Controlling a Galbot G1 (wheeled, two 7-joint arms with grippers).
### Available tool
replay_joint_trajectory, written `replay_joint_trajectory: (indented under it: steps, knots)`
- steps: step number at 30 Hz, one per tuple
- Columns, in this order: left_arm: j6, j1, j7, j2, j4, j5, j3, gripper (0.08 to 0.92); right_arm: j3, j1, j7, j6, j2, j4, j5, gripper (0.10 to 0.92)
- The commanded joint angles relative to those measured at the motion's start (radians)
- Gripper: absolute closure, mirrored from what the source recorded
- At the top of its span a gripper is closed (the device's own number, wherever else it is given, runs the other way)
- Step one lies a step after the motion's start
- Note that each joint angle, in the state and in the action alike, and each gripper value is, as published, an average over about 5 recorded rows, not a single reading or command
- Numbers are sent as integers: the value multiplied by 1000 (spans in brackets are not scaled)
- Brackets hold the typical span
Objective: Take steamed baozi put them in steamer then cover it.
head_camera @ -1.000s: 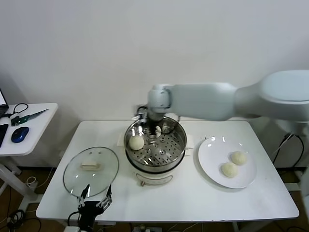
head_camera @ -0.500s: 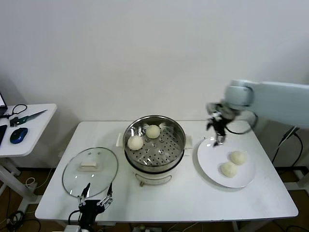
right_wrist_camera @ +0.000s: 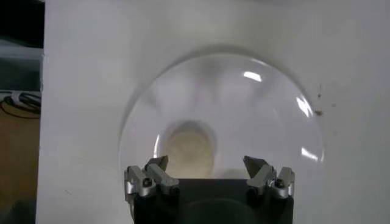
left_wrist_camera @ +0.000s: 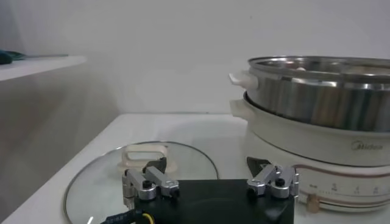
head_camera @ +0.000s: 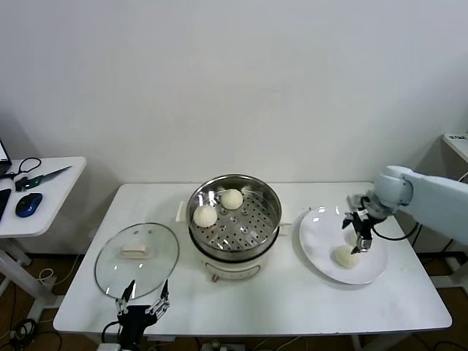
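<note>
The steamer point(head_camera: 235, 232) stands mid-table with two steamed baozi point(head_camera: 232, 198) point(head_camera: 205, 216) on its perforated tray. It also shows in the left wrist view point(left_wrist_camera: 317, 97). A third baozi point(head_camera: 346, 257) lies on the white plate point(head_camera: 322, 252); a fourth is mostly hidden behind my right gripper point(head_camera: 360, 238). That gripper hovers open over the plate. In the right wrist view it point(right_wrist_camera: 206, 164) is open and empty, with one baozi point(right_wrist_camera: 190, 149) just ahead of it, nearer one finger. The cover point(head_camera: 137, 254) lies flat on the table to the steamer's left. My left gripper point(head_camera: 144, 298) is parked, open, at the front edge by the cover point(left_wrist_camera: 183, 167).
A side table point(head_camera: 51, 197) with a mouse point(head_camera: 28, 204) and cables stands at the far left. The plate point(right_wrist_camera: 268, 103) lies near the table's right edge. A wall runs close behind the table.
My right arm has left the steamer, where a second baozi now lies, and swung right and down to the plate. The left arm has not moved.
</note>
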Motion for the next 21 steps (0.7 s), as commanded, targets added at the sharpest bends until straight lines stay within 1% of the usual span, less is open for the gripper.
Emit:
replay_joint_trajectory:
  steps: [1,12,15,18,21]
  knots:
    - [2,1,0,-2,4,4,1,177,183,-226,-7,20,-16,-92,-110,203]
    - [-3,6,-2,-2,9,4,0,177,200,-244,16,-1,17,-98,-101,206]
    - [-4,7,-2,-2,8,4,1,177,200,-246,23,-8,19,-91,-101,241]
    - [-4,8,-2,-1,6,6,2,177,196,-234,26,-8,18,-87,-106,299]
    - [-4,9,-2,-1,3,7,3,177,179,-206,18,-5,10,-73,-106,329]
